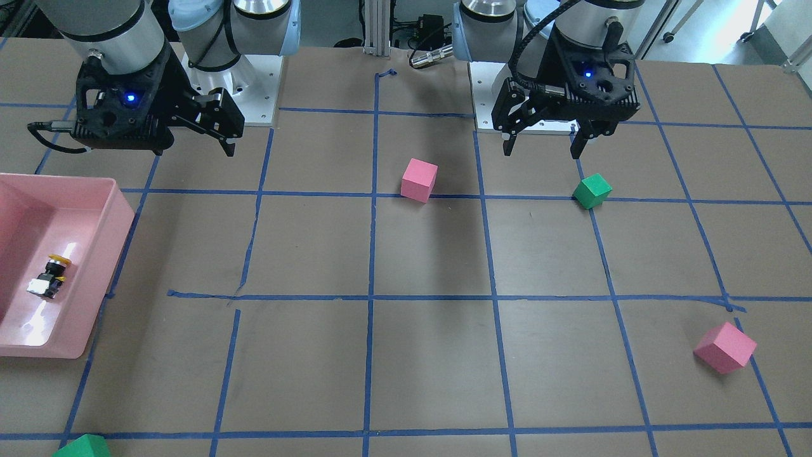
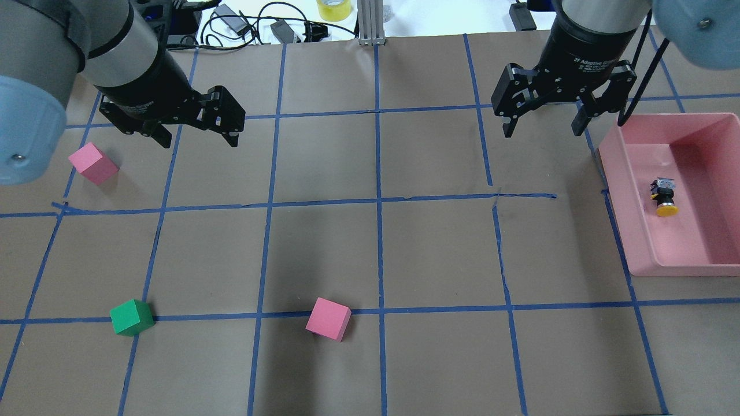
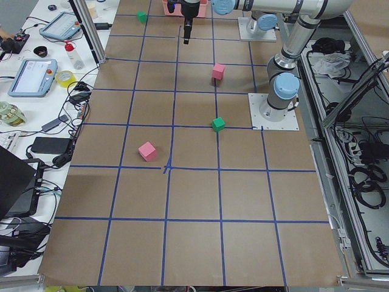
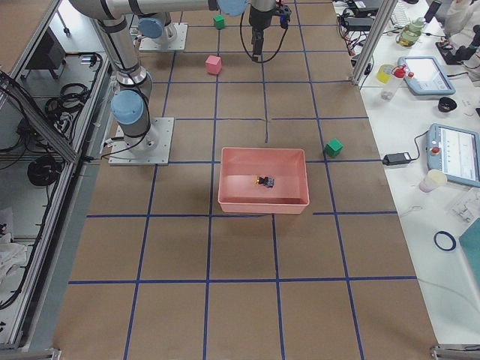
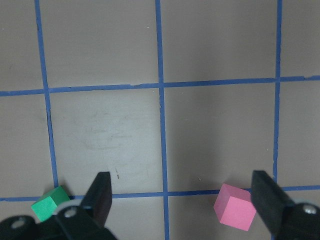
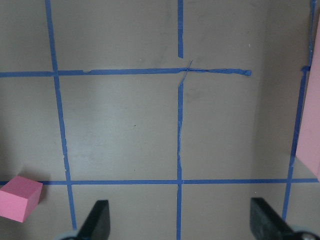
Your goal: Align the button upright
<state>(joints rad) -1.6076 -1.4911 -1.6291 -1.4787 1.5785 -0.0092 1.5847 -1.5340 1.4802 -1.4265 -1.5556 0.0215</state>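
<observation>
The button [image 1: 51,276] has a yellow cap, a black body and a white end. It lies on its side inside a pink bin [image 1: 120,216] at the table's end on my right. It also shows in the overhead view [image 2: 663,196] and the exterior right view [image 4: 264,181]. My right gripper [image 2: 543,133] is open and empty, raised above the table just beside the bin [image 2: 613,185]. My left gripper [image 2: 199,140] is open and empty, raised above the far left of the table.
A pink cube [image 2: 92,163] lies left of my left gripper. A green cube [image 2: 132,317] and another pink cube [image 2: 328,318] lie nearer the robot. Another green cube [image 1: 82,447] sits at the operators' edge. Blue tape lines grid the brown table.
</observation>
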